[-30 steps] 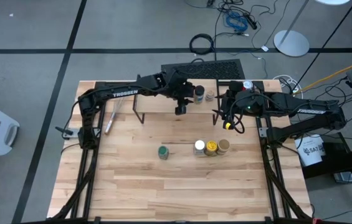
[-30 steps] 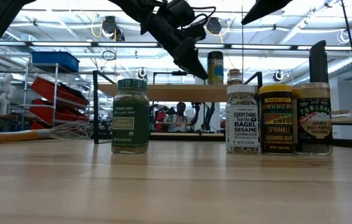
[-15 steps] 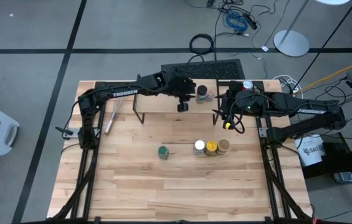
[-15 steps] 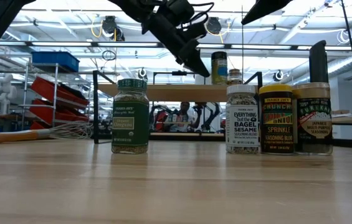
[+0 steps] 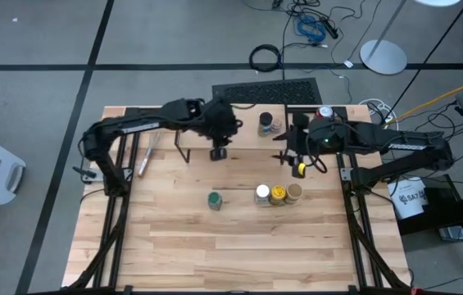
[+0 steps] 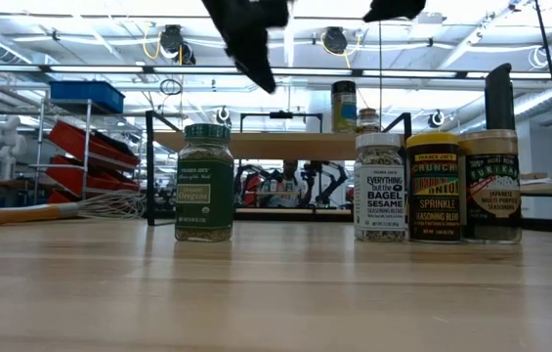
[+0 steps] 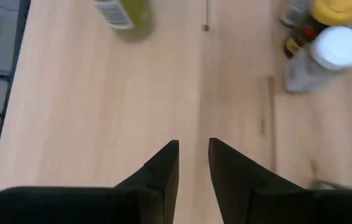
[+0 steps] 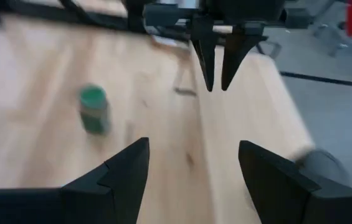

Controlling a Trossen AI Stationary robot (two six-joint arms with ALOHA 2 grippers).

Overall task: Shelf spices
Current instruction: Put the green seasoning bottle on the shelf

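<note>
Four spice jars (image 5: pixel 276 194) on table, well apart from left gripper (image 5: pixel 218 152)

Green-lid jar (image 5: pixel 215 200) has a green label; in the row, a white-lid jar (image 5: pixel 262 193) with white label, a yellow-lid jar (image 5: pixel 278 194) with dark body, and a tan-lid jar (image 5: pixel 294 192) with dark label. Shelf (image 5: pixel 247 135) is light wood on black legs; both arms are black.

Small light-wood shelf (image 6: pixel 256 145) on thin black legs carries two upright jars (image 5: pixel 266 124). On the tabletop, a green-lidded jar (image 5: pixel 215 200) stands apart from a touching row (image 5: pixel 279 193): white, yellow, perhaps tan-lidded.
</note>
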